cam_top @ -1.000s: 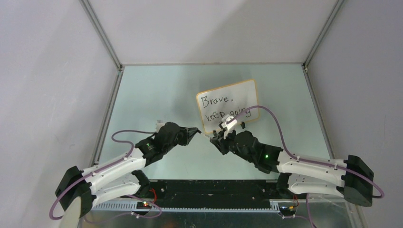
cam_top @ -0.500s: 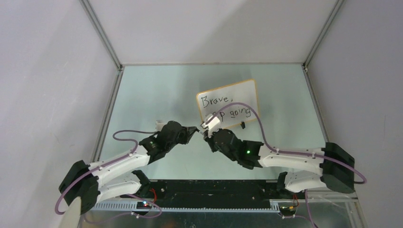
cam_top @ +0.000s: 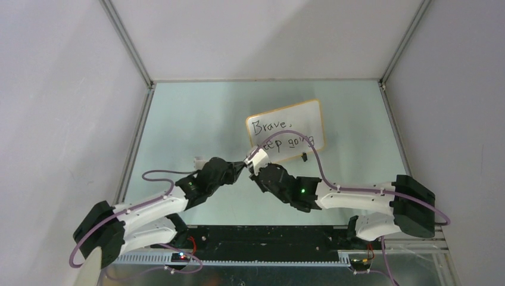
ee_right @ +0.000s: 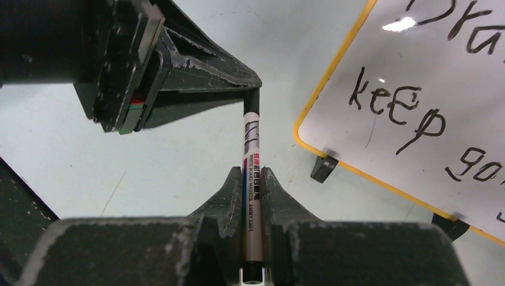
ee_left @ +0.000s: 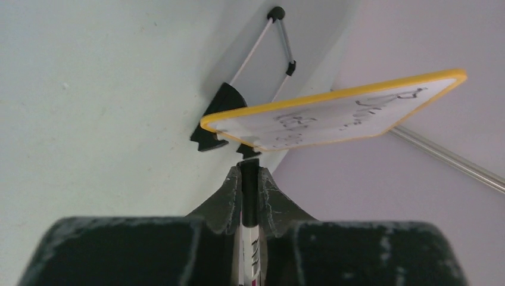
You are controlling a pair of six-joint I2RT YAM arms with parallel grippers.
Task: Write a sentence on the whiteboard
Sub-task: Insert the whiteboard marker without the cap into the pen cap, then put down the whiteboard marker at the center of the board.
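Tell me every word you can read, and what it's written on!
"Brave," is black handwritten lettering, the top line on the small white board with an orange-tan frame.
"keep going" is the second line on the same board.
The print along the white marker pen in the right claw is too small to read surely.

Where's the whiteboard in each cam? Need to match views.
Top external: the whiteboard sits right of centre, at mid-height.
Left wrist: centre to upper right, seen at a shallow angle.
Right wrist: right side, cut off by the edge.
Shared landmark: the sentence, blurred only in left wrist.
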